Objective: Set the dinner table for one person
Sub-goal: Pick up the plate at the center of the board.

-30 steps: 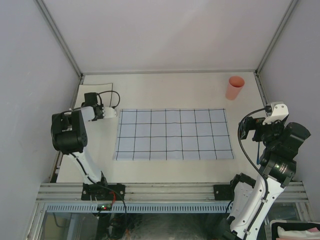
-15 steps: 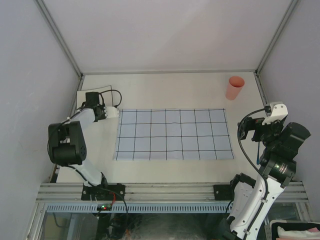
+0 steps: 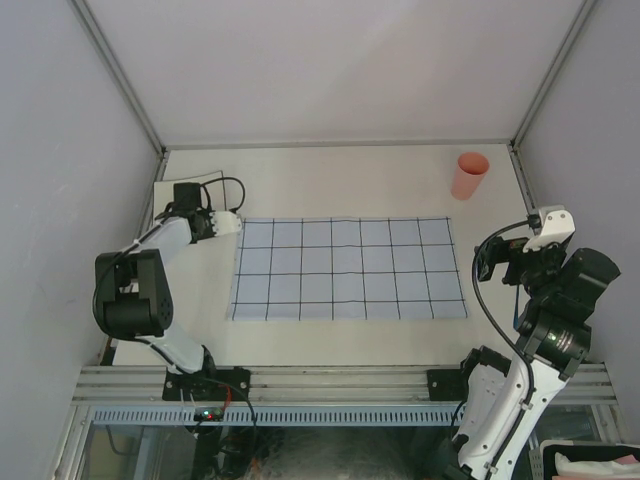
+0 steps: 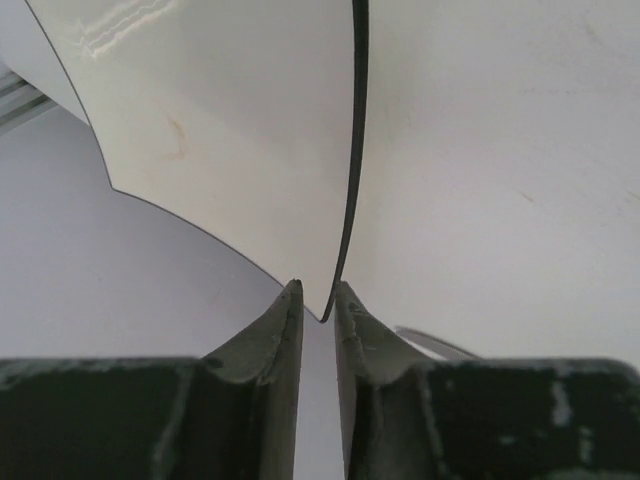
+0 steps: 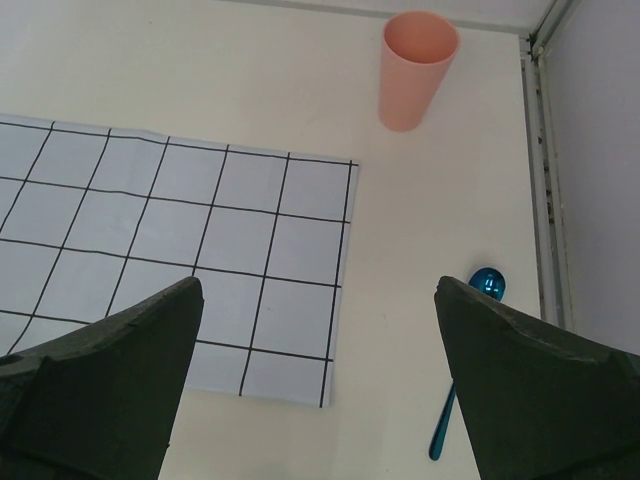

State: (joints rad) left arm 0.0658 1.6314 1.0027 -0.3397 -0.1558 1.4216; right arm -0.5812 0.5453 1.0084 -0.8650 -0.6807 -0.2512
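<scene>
- The dinner table (image 3: 330, 180) is the big off-white top in front of my two arms. It has pale walls on three sides and grey rails along its edges.
- A light-blue cloth (image 3: 348, 268) with dark lines lies flat in the middle of the table.
- A pink cup (image 5: 417, 65) stands upright near the far right corner. It is off the cloth.
- A blue spoon (image 5: 488, 284) lies on the bare table to the right of the cloth. Part of its handle is hidden behind one of my right arm's fingers.
- My left gripper (image 4: 318, 300) is at the far left corner. Its fingers are close together with a thin gap between them.
- A corner of a thin white flat thing (image 4: 230, 150) with a dark edge sits in that gap. I cannot tell if the fingers pinch it.
- My right gripper (image 5: 318, 285) is spread wide above the bare table to the right of the cloth. It holds nothing.
</scene>
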